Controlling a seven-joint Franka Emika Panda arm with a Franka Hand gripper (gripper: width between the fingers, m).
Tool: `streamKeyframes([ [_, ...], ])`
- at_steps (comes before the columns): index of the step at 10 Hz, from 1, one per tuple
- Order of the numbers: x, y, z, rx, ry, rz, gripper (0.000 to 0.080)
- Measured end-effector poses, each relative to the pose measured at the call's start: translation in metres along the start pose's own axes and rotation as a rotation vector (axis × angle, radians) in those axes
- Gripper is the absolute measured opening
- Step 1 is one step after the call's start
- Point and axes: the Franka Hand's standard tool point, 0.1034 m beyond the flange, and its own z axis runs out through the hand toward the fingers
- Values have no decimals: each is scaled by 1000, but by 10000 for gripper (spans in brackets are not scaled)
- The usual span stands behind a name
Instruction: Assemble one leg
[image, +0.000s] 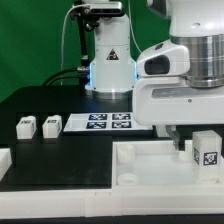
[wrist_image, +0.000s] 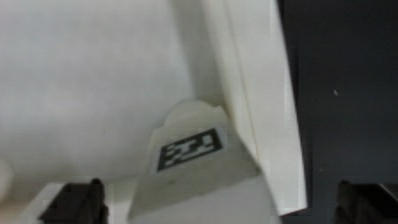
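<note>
One leg (image: 207, 150), a white peg with a black-and-white tag, stands at the right corner of the large white tray-like part (image: 130, 165). My gripper (image: 186, 142) hangs right beside and above this leg. In the wrist view the leg (wrist_image: 187, 150) lies next to the part's raised rim (wrist_image: 249, 90), between my two dark fingertips (wrist_image: 75, 200). The jaws stand wide apart and do not touch it. My gripper (wrist_image: 219, 205) is open. Two more legs (image: 26, 125) (image: 50, 123) lie on the black table at the exterior view's left.
The marker board (image: 108, 122) lies flat behind the tray-like part. The robot base (image: 108, 60) stands at the back. Another white piece (image: 5, 158) shows at the exterior view's left edge.
</note>
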Motion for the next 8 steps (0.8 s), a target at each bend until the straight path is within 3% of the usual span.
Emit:
streamKeyframes([
  [1,0,2,1,1,22,-56,649],
  [3,-1,2,2,2,17,-9,426],
  [4,-2,2,2,3,16,11,426],
  [5,-2,2,3,3,16,62,292],
  [8,-1,2,3,11,18,453,292],
])
